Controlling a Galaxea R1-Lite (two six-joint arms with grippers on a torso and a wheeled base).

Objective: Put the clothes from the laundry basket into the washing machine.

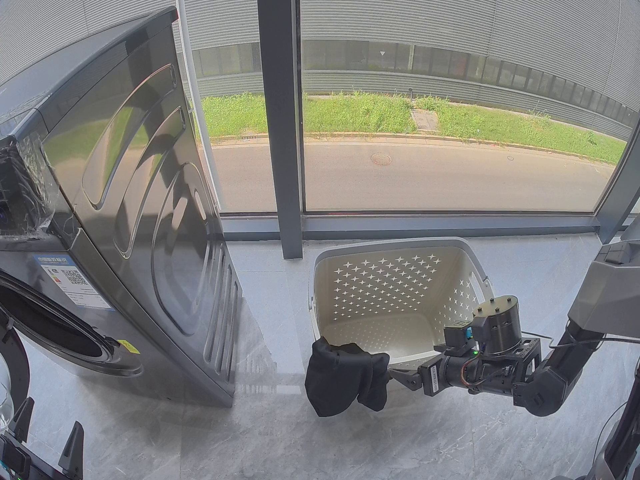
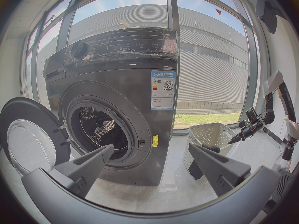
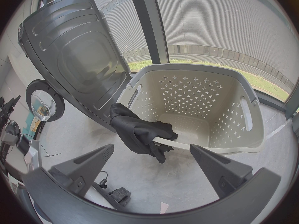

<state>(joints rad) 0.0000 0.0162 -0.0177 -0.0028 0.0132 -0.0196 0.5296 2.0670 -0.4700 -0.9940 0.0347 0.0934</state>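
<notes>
A black garment (image 1: 343, 375) (image 3: 134, 131) hangs over the near left corner of the white laundry basket (image 1: 393, 245) (image 3: 193, 66), half inside and half outside the rim. My right gripper (image 1: 400, 376) (image 3: 151, 151) is open just short of it at rim height, with nothing between its fingers. The grey washing machine (image 1: 133, 201) (image 2: 124, 78) stands to the left with its round door (image 2: 28, 137) swung open, showing the drum (image 2: 99, 129). Low in front of the machine my left gripper (image 1: 47, 435) (image 2: 151, 148) is open and holds nothing.
The basket's perforated floor (image 3: 187, 126) is bare. A tall window with a dark pillar (image 1: 280, 101) rises behind the basket. Pale tiled floor (image 1: 267, 435) lies open between the machine and the basket.
</notes>
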